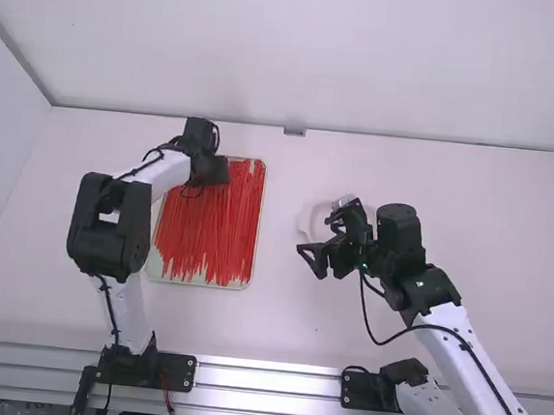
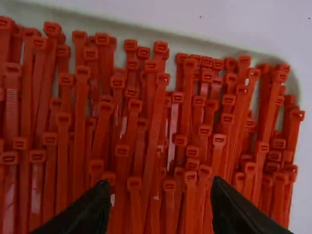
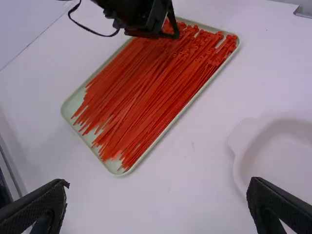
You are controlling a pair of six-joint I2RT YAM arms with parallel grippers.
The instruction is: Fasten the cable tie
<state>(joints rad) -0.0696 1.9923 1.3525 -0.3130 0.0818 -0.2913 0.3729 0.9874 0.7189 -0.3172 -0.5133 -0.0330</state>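
Note:
A thick pile of red cable ties (image 1: 212,226) lies lengthwise in a pale tray (image 1: 199,282) left of the table's middle. My left gripper (image 1: 212,171) hangs low over the far end of the pile, above the ties' square heads (image 2: 146,122). Its black fingers (image 2: 90,212) stand apart and hold nothing. My right gripper (image 1: 332,246) is right of the tray, above bare table, and points towards the ties (image 3: 156,83). It is wide open and empty, its fingers (image 3: 34,209) far apart. The left gripper (image 3: 141,17) also shows in the right wrist view at the tray's far end.
A white bowl (image 1: 317,214) stands just beyond my right gripper, and its rim (image 3: 243,141) appears in the right wrist view. White walls close the table at the back and the left. Bare table lies to the right and in front of the tray (image 3: 68,107).

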